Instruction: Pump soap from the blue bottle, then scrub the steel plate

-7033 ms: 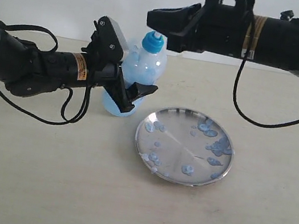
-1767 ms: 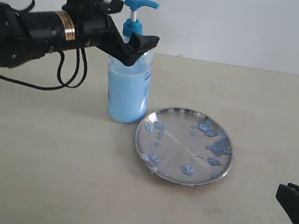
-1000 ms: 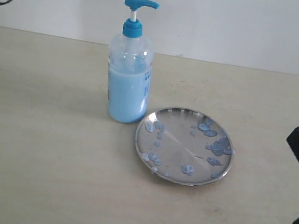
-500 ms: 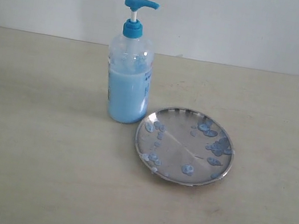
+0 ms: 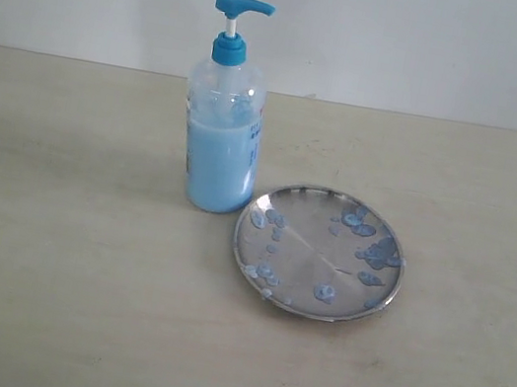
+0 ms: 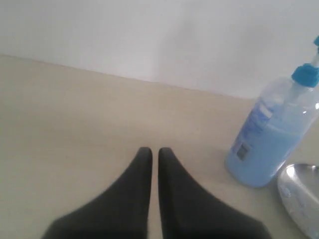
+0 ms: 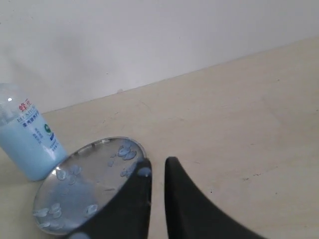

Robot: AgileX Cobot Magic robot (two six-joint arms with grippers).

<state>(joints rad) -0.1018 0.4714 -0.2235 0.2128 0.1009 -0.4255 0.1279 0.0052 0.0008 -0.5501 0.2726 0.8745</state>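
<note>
The blue bottle [image 5: 220, 147] stands upright on the table, its pump head [image 5: 244, 3] raised and pale blue soap [image 5: 217, 171] filling its lower part. The steel plate [image 5: 318, 252] lies just to its right, dotted with soap blobs [image 5: 375, 252]. Neither arm shows in the exterior view. My left gripper [image 6: 155, 149] is shut and empty over bare table, apart from the bottle [image 6: 269, 144] and the plate's rim [image 6: 301, 196]. My right gripper [image 7: 158, 162] is shut with nothing held, beside the plate [image 7: 84, 189] and bottle [image 7: 27, 144]. A soap drop [image 7: 144, 172] clings to one fingertip.
The beige table [image 5: 55, 268] runs back to a plain white wall [image 5: 416, 41]. Only the bottle and plate stand on it.
The left arm has let go of the bottle and lifted out of the exterior view. The right gripper has withdrawn off the right edge. The bottle, tilted before, now stands upright; the plate has not moved.
</note>
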